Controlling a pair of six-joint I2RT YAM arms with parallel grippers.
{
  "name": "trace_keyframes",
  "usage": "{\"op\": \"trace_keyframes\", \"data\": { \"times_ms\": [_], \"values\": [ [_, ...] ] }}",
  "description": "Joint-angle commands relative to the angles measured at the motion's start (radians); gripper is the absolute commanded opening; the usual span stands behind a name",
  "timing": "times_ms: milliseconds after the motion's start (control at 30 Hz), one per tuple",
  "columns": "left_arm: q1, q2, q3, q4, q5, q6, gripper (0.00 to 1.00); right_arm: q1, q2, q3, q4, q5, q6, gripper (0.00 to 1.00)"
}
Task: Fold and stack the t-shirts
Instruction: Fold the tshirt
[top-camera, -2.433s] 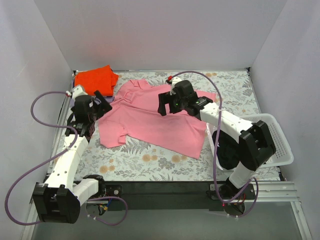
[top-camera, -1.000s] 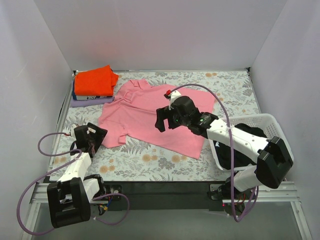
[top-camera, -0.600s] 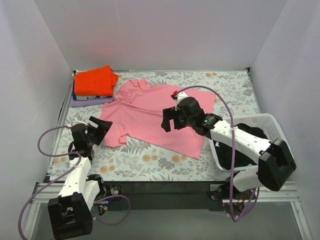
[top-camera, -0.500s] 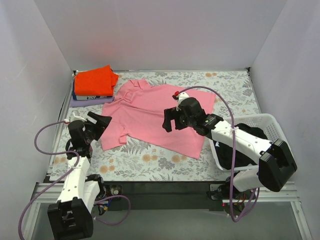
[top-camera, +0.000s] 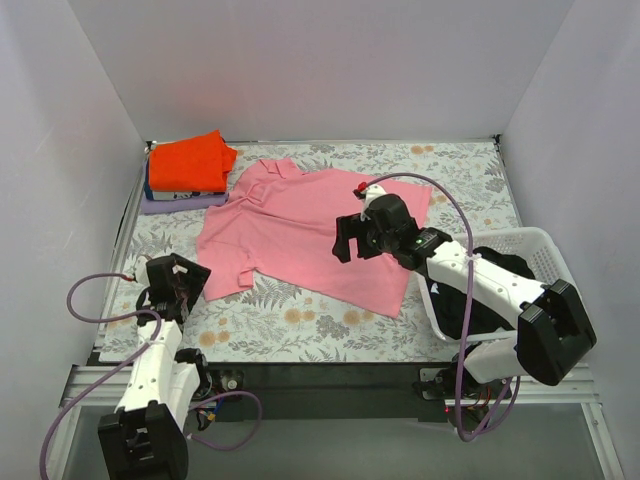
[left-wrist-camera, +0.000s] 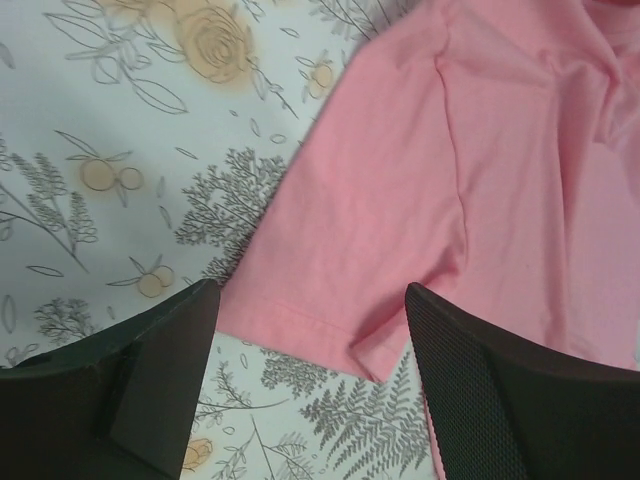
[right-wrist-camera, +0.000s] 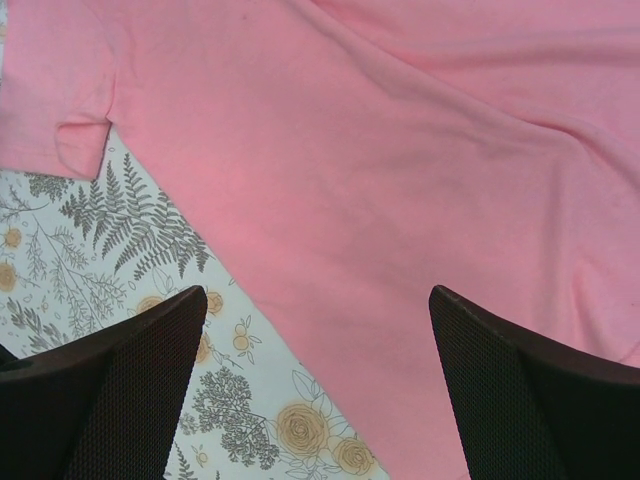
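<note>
Workspace seen from above, with both wrist views. The pink t-shirt (top-camera: 310, 228) lies spread flat and face up on the floral tablecloth (top-camera: 300, 322), collar toward the left; all positions below are given relative to it.

Left gripper (top-camera: 190, 278): just off the shirt's near-left sleeve, over bare cloth. In the left wrist view the sleeve (left-wrist-camera: 390, 210) and its hem lie between and ahead of the two dark fingers (left-wrist-camera: 150, 385), which stand wide apart with nothing held.

Right gripper (top-camera: 347, 243): above the shirt's body, toward its right half. In the right wrist view the fingers (right-wrist-camera: 110, 385) are spread fully and frame the shirt's near side edge; nothing is held. Whether the left gripper touches the fabric cannot be told.

Orange-red t-shirt (top-camera: 190, 160): folded, beyond the pink shirt's left shoulder, resting on a small stack of folded garments (top-camera: 180, 203).

White mesh basket (top-camera: 562, 292): to the right of the pink shirt, holding dark cloth (top-camera: 470, 305).
</note>
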Motion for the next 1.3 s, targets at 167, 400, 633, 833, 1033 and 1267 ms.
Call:
{"op": "trace_keyframes", "data": {
  "times_ms": [167, 400, 633, 833, 1033, 1267],
  "values": [
    [-0.036, 0.083, 0.036, -0.051, -0.195, -0.036, 0.68, -0.052, -0.062, -0.026, 0.026, -0.014, -0.007, 0.98],
    [-0.119, 0.140, 0.057, -0.065, -0.250, -0.054, 0.63, -0.101, -0.122, -0.061, 0.026, -0.047, -0.015, 0.99],
    [-0.128, 0.180, 0.068, -0.075, -0.244, -0.057, 0.53, -0.157, -0.178, -0.100, 0.028, -0.079, -0.023, 0.98],
    [-0.170, 0.198, 0.069, -0.091, -0.255, -0.072, 0.50, -0.193, -0.209, -0.109, 0.028, -0.098, -0.027, 0.98],
    [-0.206, 0.215, 0.076, -0.101, -0.261, -0.082, 0.49, -0.213, -0.218, -0.118, 0.029, -0.116, -0.034, 0.99],
    [-0.213, 0.264, 0.083, -0.101, -0.248, -0.083, 0.30, -0.231, -0.243, -0.124, 0.031, -0.125, -0.035, 0.98]
  ]
}}
